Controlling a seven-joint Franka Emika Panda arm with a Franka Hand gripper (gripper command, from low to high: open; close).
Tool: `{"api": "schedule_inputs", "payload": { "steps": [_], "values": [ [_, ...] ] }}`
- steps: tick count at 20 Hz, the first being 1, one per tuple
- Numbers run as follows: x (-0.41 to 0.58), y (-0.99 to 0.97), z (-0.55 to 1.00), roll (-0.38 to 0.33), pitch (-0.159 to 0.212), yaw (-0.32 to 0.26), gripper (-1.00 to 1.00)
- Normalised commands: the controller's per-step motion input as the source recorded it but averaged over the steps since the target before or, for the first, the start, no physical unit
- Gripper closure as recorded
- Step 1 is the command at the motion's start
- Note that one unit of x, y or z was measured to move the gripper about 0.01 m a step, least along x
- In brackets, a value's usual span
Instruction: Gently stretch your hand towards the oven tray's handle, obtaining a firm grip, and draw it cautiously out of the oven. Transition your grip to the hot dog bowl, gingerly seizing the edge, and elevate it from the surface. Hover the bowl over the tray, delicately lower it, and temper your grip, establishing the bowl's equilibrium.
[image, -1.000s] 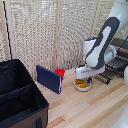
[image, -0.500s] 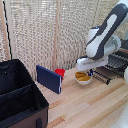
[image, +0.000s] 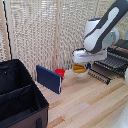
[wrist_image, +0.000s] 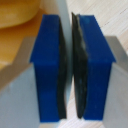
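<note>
White bowl had risen off the worktop since a second before; our gripper pinched its rim, tray at three o'clock.

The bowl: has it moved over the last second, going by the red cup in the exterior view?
Yes. The bowl has risen off the table.
</note>
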Motion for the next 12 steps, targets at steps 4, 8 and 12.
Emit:
{"api": "schedule_inputs", "payload": {
  "steps": [4, 8, 12],
  "values": [
    [0.599, -0.11, 0.94, -0.01, 0.097, -0.153, 1.0],
    [0.568, -0.25, 0.85, 0.0, 0.102, -0.174, 1.0],
    [0.543, -0.19, 0.62, 0.0, 0.041, -0.187, 1.0]
  ]
}}
